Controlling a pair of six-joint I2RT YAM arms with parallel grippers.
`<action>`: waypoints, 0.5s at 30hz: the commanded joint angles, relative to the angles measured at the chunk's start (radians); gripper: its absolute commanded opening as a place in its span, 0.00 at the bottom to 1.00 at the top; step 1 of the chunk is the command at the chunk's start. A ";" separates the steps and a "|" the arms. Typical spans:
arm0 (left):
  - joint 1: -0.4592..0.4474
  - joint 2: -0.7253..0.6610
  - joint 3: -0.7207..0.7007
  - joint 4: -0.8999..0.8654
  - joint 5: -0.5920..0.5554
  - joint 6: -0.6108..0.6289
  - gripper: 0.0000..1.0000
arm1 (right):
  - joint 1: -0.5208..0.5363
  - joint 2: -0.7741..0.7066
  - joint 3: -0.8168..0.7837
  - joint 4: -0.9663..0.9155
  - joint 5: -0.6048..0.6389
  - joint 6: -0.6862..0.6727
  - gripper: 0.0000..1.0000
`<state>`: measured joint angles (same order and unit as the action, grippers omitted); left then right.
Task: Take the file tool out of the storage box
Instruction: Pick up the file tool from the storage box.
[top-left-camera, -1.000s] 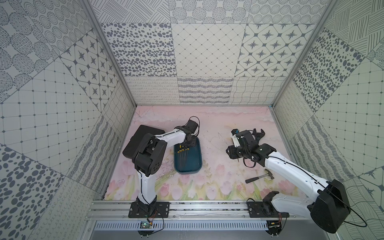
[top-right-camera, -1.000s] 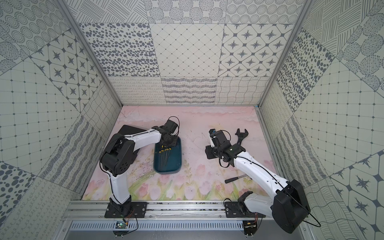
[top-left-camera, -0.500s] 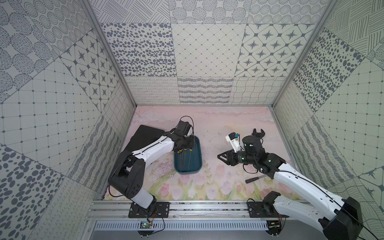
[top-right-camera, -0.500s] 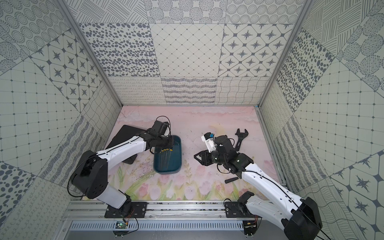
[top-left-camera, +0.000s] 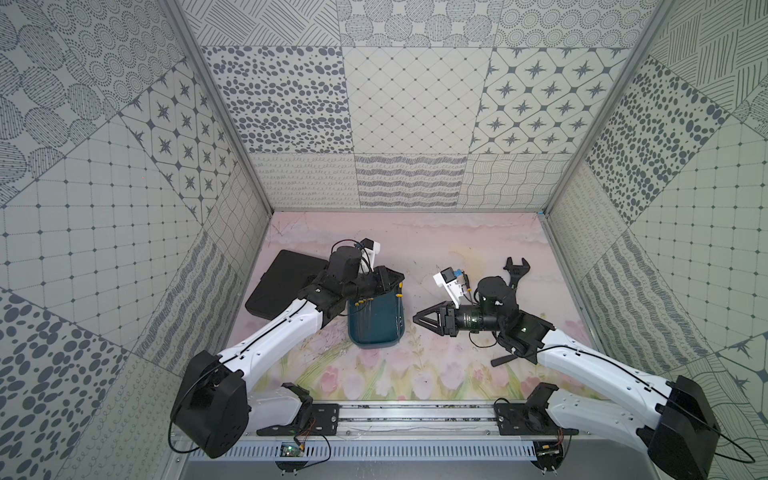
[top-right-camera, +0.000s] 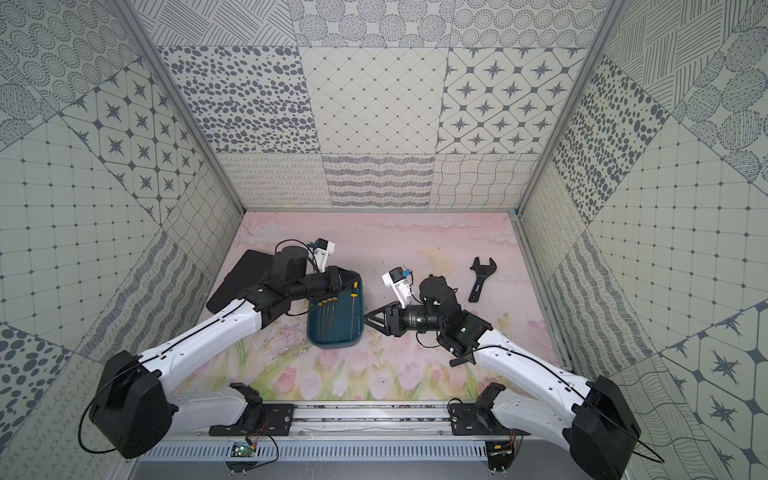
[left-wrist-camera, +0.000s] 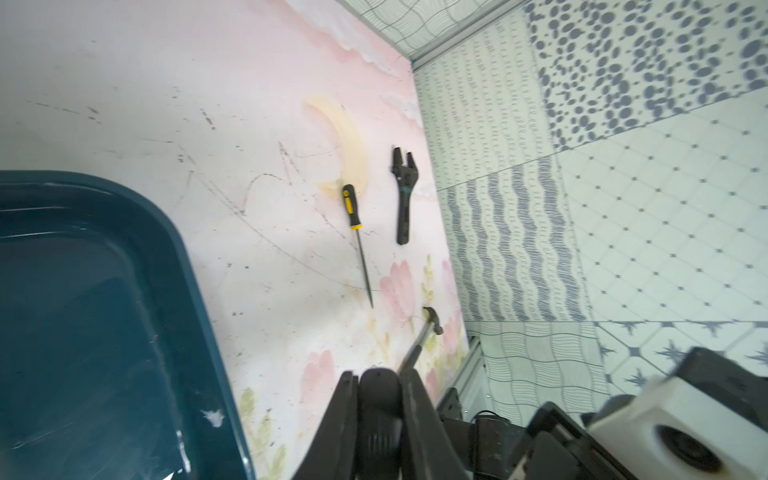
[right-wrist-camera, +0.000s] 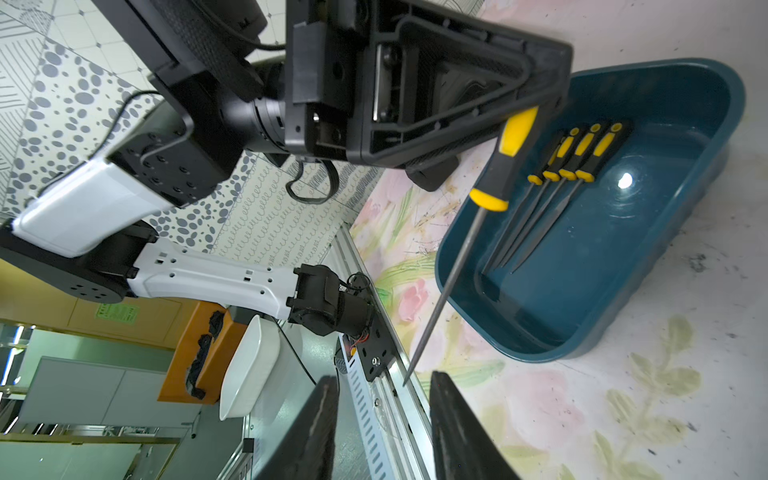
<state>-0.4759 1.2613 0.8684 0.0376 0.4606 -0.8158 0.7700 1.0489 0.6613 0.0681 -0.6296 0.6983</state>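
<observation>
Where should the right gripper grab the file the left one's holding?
Take the file by its bare steel shank, coming from the tip end. The left gripper clamps the handle top, and the slim shank slants toward the right gripper, tip near its open fingers.

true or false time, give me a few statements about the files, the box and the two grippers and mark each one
1. The left gripper is shut on a file by its handle. True.
2. Five files lie in the storage box. False: four files lie there.
3. The right gripper holds the hammer. False: it is open and empty; the hammer lies on the table.
4. A wrench lies on the table, outside the storage box. True.
</observation>
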 joint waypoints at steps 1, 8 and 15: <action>0.002 -0.048 -0.050 0.360 0.214 -0.206 0.12 | 0.007 -0.003 -0.013 0.123 -0.038 0.044 0.40; -0.002 -0.097 -0.091 0.524 0.254 -0.296 0.12 | 0.006 -0.004 -0.028 0.179 -0.052 0.087 0.38; -0.010 -0.129 -0.112 0.610 0.257 -0.338 0.11 | 0.008 -0.003 -0.034 0.253 -0.104 0.138 0.37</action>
<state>-0.4820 1.1500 0.7647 0.4271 0.6483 -1.0634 0.7731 1.0489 0.6369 0.2295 -0.6991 0.8062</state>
